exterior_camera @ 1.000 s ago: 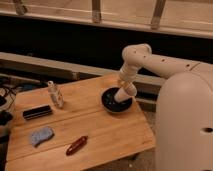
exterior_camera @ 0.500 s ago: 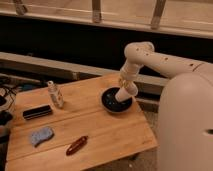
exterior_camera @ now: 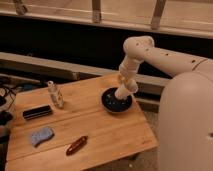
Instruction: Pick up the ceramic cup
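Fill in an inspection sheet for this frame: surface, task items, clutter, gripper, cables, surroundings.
Surface: wooden table.
Task items: ceramic cup white, at the dark dish, at the arm's end.
Clutter: labelled bottle, black flat object, blue sponge, reddish-brown object.
Gripper: gripper over the dark dish, at the cup.
Cables: dark cables left of the table.
Surroundings: railing behind.

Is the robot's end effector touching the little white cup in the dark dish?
Very likely yes, the gripper has closed on something. In the camera view the end effector reaches down into the dark dish, where the ceramic cup merges with the white arm.
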Action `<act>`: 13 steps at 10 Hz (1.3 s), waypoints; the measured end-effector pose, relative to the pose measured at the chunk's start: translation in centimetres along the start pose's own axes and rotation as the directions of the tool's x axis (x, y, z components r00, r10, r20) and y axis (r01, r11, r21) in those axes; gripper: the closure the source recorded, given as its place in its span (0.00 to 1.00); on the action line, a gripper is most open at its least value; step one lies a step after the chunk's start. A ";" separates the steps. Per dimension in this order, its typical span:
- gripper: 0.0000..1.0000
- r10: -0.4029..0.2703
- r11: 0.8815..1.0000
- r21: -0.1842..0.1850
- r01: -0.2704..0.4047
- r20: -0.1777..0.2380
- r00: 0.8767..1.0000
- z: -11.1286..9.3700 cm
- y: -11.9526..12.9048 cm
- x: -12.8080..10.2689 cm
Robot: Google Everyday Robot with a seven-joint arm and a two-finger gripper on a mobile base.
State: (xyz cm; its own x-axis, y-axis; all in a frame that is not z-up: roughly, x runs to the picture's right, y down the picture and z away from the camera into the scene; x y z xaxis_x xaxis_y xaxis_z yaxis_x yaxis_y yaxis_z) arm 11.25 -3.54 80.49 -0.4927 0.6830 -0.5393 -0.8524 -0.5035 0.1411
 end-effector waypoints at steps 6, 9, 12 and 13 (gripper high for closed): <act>0.98 -0.020 1.000 -0.002 0.020 0.000 1.000 -2.1 0.4 0.1; 0.98 -0.026 1.000 0.000 0.026 -0.004 1.000 -2.6 0.3 0.1; 0.98 -0.032 0.999 -0.010 0.032 0.000 0.999 -2.8 0.7 0.1; 0.98 -0.030 1.000 -0.005 0.030 -0.005 1.000 -2.8 0.5 0.1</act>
State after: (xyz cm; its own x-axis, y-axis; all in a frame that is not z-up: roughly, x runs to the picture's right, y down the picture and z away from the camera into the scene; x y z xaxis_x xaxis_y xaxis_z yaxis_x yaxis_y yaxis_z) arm 11.29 -5.15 78.19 -0.4660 0.6948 -0.5477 -0.8658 -0.4857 0.1205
